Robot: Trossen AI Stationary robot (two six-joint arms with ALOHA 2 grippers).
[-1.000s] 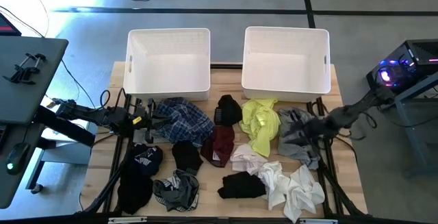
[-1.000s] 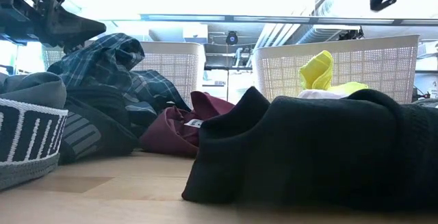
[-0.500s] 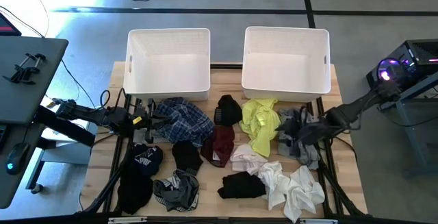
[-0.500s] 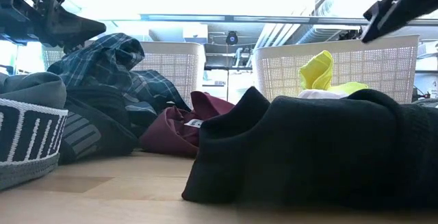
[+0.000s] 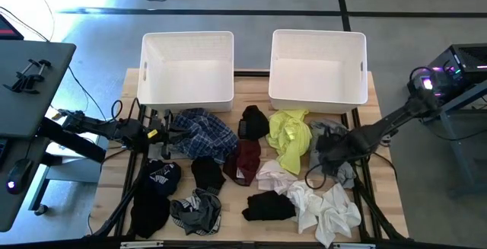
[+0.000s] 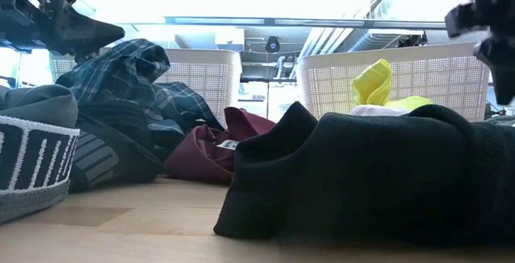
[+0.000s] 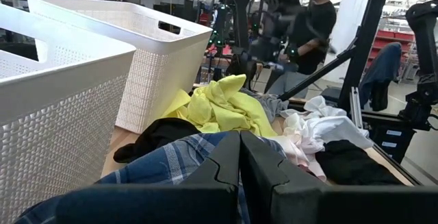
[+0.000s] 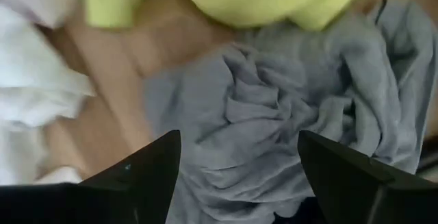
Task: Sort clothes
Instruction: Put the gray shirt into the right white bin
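The clothes lie loose on the wooden table in front of two white bins. Among them are a blue plaid one point(image 5: 202, 131), a neon yellow one point(image 5: 289, 135), a maroon one point(image 5: 245, 161), white ones point(image 5: 323, 207) and a crumpled grey one point(image 8: 274, 121). My right gripper point(image 8: 239, 172) is open and tipped downward over the grey garment point(image 5: 346, 174) near the table's right edge. Its fingers stand apart on either side of the folds and do not visibly touch them. My left gripper point(image 5: 169, 133) waits shut at the plaid garment's left side point(image 7: 239, 157), well above the table.
Two white bins point(image 5: 186, 66) point(image 5: 317, 65) stand side by side along the far edge. Black garments point(image 5: 270, 203) point(image 5: 156, 188) lie near the front edge. A person point(image 7: 315, 11) stands beyond the table's right side. Bare wood shows at the front corners.
My right gripper has come down over the grey garment. It has tipped its fingers downward, and they stand wider apart than before. The clothes have not moved.
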